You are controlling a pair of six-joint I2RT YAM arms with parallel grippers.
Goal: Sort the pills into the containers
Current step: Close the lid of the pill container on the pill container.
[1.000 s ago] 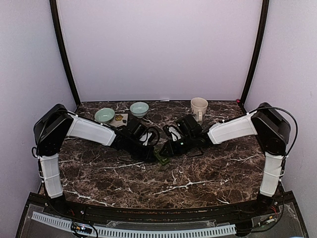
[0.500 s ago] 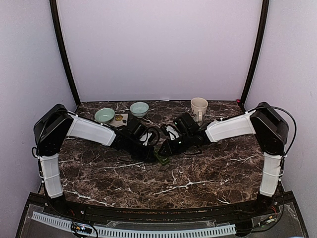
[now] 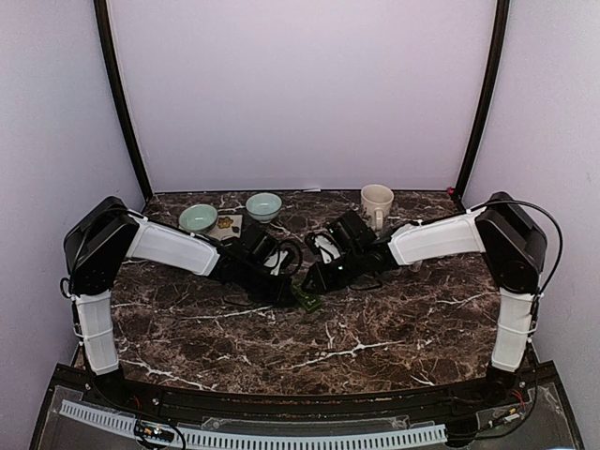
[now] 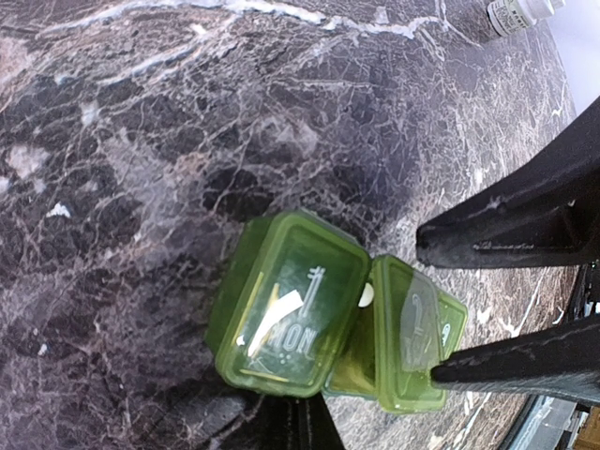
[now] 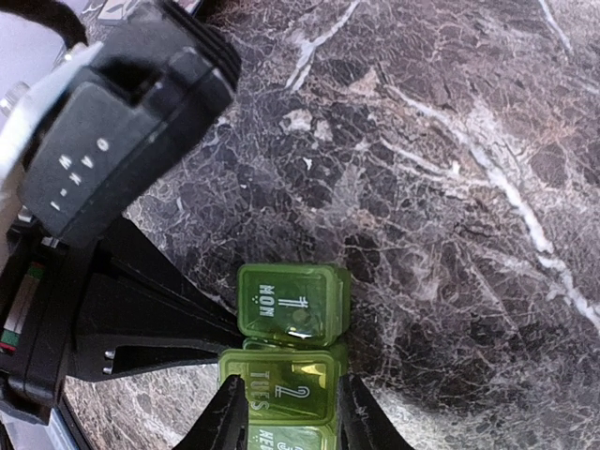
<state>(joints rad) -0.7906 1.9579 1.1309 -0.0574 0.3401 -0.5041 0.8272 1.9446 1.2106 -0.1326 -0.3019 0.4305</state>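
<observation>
At the far left of the dark marble-patterned desk stand two pale teal ceramic bowls, well apart from the work. Near the middle, the left gripper is closed to a point. Its tips touch the left edge of the small dark green plastic pill box, where the first two compartments meet; whether it pinches a rim or only presses, I cannot tell. The box lies flat on the desk. Just right of it, the right gripper stands narrowly parted, one finger on either side of the second compartment, and does not look clamped on it. The cream ceramic mug sits far right, out of the way.

The box looks light and slick. If the right fingers catch a lid while the left tips have only thin purchase, the box could skid or tip and spill whatever is inside. The two grippers are also close enough to knock each other.

The lids read "1 MON" and "2 TUES"; a third begins "WE" and is cut off. White lettering on the left gripper's black housing is too skewed to read.
</observation>
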